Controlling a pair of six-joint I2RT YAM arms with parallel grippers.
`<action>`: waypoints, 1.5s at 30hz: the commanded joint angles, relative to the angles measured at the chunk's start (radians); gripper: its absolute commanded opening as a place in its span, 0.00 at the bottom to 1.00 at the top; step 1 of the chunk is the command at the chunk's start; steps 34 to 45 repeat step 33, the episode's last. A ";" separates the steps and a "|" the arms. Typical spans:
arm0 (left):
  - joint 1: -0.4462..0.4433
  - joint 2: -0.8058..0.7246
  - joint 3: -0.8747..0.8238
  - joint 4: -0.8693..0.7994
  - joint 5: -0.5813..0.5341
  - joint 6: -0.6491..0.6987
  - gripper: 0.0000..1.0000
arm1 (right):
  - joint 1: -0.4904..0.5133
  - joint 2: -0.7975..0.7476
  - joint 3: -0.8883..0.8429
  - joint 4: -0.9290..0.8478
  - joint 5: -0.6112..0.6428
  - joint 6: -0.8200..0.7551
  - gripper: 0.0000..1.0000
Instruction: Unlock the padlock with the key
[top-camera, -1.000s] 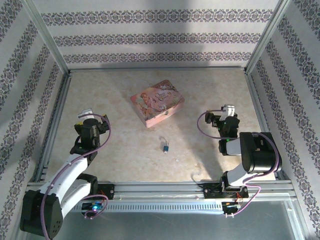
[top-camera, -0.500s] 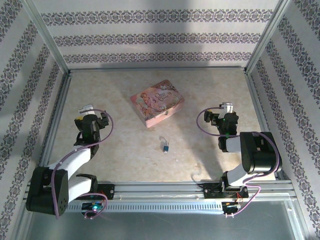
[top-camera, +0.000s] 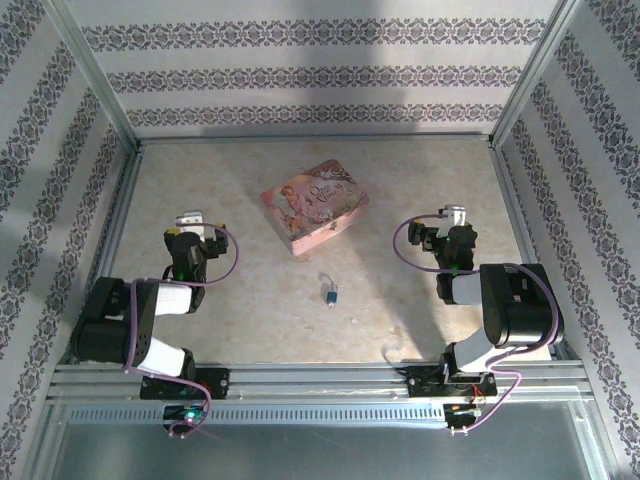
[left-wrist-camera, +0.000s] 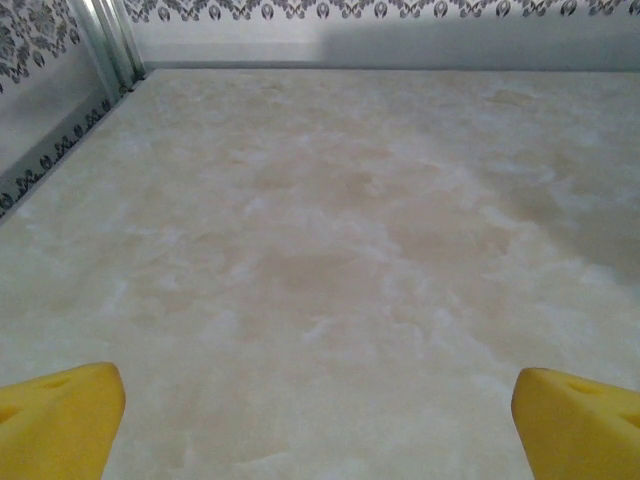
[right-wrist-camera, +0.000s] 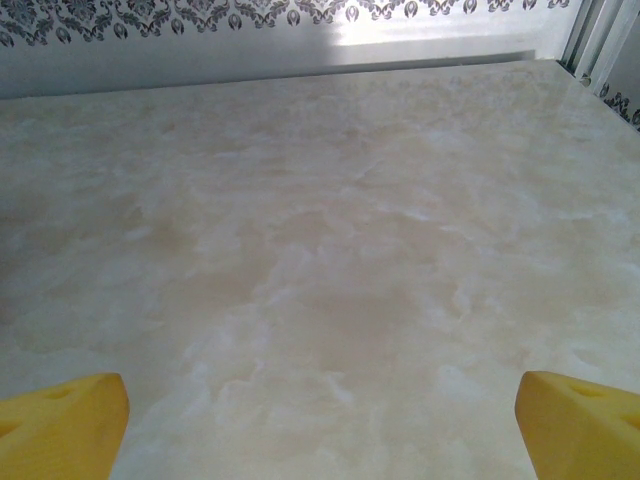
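lying between the spread left gripper (top-camera: 190, 222) and spread right gripper (top-camera: 455, 215), the padlock (top-camera: 330, 293) seems apart from both.

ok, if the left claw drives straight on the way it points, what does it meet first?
Way looks free: the left claw faces bare table up to the back wall. The pink tin sits off to its right. If pitched down, the table comes first; depth unclear.
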 joint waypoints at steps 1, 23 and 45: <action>0.029 0.071 -0.017 0.185 0.062 0.018 0.99 | 0.013 -0.015 0.007 0.006 -0.007 -0.013 0.98; 0.056 0.111 0.051 0.092 0.139 0.014 0.99 | 0.020 -0.015 0.035 -0.002 0.005 -0.019 0.98; 0.056 0.111 0.059 0.078 0.146 0.017 0.99 | 0.036 -0.015 0.046 -0.020 0.026 -0.036 0.98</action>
